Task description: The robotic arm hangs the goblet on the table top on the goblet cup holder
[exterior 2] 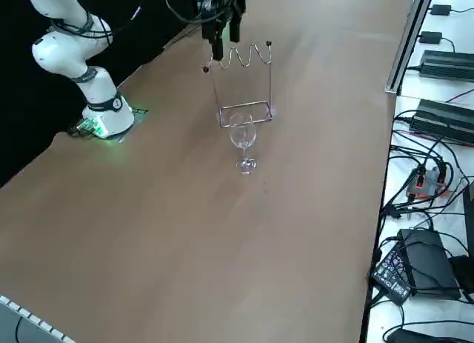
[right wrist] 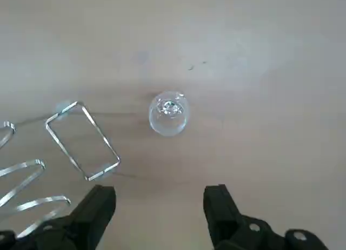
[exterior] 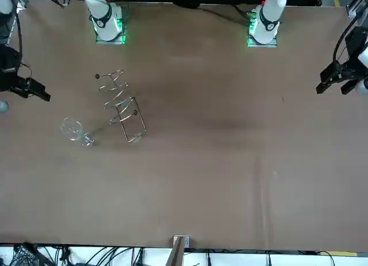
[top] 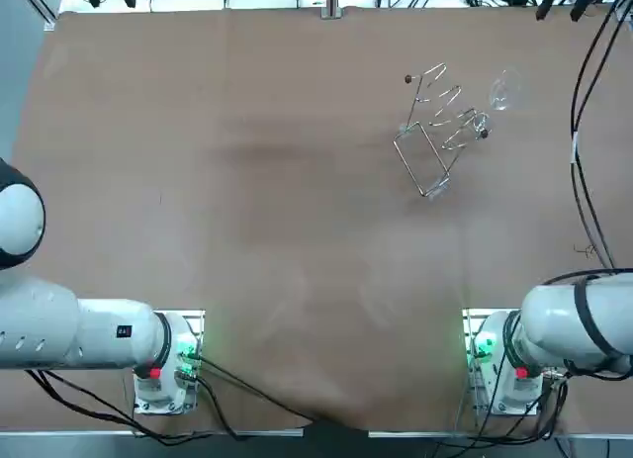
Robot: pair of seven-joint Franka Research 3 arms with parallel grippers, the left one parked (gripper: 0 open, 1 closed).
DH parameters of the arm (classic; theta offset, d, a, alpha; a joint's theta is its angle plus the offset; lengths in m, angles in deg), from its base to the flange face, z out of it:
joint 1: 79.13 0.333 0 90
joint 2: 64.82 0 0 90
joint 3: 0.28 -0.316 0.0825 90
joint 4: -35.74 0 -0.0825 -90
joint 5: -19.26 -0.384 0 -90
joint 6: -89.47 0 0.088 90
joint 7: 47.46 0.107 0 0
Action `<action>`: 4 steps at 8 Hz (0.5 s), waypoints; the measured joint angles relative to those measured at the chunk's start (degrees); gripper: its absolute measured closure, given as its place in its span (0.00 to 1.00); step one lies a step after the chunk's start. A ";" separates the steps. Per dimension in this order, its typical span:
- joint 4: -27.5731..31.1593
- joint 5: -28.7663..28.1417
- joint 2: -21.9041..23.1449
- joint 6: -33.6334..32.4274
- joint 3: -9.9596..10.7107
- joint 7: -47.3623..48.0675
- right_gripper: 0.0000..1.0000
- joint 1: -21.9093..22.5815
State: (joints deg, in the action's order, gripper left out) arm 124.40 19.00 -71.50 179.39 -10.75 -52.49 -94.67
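Observation:
A clear glass goblet [exterior 2: 243,139] stands upright on the brown table, just in front of the wire goblet holder [exterior 2: 246,58]. Seen from overhead, the goblet [top: 502,90] is at the far right of the table, beside the holder [top: 450,112]. My right gripper [exterior 2: 224,33] hangs high above the holder's far end, fingers pointing down. In the wrist view the gripper [right wrist: 159,204] is open with nothing between its fingers. It looks straight down into the goblet's bowl [right wrist: 169,114], and the holder's rectangular foot [right wrist: 100,132] lies beside the bowl.
The right arm's base [top: 504,364] glows green at the near table edge. Off the table's right side lie cables and black power boxes [exterior 2: 444,61]. The parked left arm [top: 59,329] sits at the near left. Bare brown tabletop [top: 247,181] surrounds the goblet and holder.

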 joint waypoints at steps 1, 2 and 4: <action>0.36 -1.73 -0.39 0.21 0.25 -6.25 0.00 -2.36; 1.04 -2.60 -0.56 1.14 0.38 -14.06 0.00 -4.16; 5.79 -6.19 -0.48 8.38 0.54 -32.44 0.00 -7.70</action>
State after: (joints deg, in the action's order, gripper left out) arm 130.19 12.82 -71.98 187.77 -10.21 -84.93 -102.37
